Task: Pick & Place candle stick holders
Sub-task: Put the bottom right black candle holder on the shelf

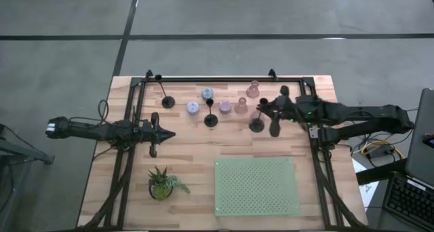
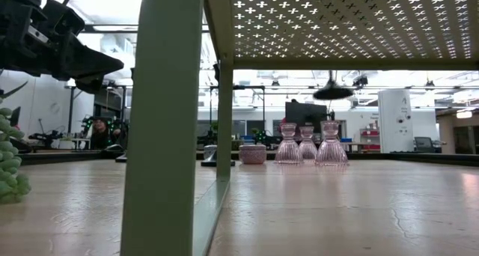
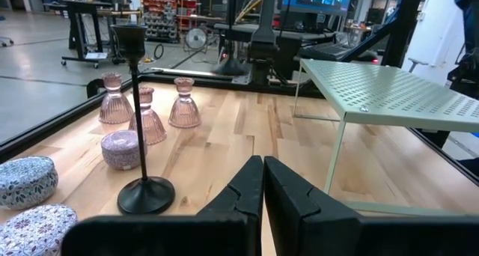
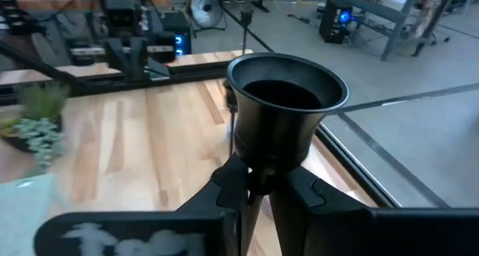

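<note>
Two dark jointed arms, black cables

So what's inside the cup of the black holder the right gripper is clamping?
Nothing visible: the black holder, pinched at its stem by the right gripper, shows a dark, apparently empty cup; its bottom is lost in shadow.

The pale wooden slatted table (image 1: pixel 196 150) carries a green perforated metal stand (image 1: pixel 256 186) at lower right, a small green potted plant (image 1: pixel 161 184) at lower left, and candle stick holders (image 1: pixel 224 106) along the top.

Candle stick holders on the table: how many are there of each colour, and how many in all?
black holders: 3, one of them in the right claw
pink holders: 3
lilac or pale-blue holders: 3
Total: 9
</note>
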Robot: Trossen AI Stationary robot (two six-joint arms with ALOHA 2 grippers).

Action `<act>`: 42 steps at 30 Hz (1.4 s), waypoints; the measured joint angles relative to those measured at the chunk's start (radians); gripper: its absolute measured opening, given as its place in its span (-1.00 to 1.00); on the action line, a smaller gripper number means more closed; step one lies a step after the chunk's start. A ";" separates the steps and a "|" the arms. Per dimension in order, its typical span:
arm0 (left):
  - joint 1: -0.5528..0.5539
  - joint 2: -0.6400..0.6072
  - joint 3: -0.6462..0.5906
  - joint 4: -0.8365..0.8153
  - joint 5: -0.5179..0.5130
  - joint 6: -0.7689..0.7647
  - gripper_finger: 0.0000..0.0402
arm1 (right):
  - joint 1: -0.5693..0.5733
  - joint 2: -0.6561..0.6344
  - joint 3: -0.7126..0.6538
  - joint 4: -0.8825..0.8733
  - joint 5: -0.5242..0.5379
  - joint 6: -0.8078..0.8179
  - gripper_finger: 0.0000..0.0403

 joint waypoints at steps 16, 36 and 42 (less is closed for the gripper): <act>0.000 0.000 0.000 -0.001 0.000 0.000 -0.92 | 0.227 -0.120 0.290 -0.400 -0.183 0.039 -0.83; 0.000 0.000 0.000 -0.001 0.000 0.000 -0.92 | 0.665 -0.114 0.217 -0.289 -0.126 0.015 -0.83; 0.000 0.000 0.000 -0.001 0.000 0.000 -0.92 | 0.795 -0.083 0.202 -0.228 -0.119 -0.020 -0.83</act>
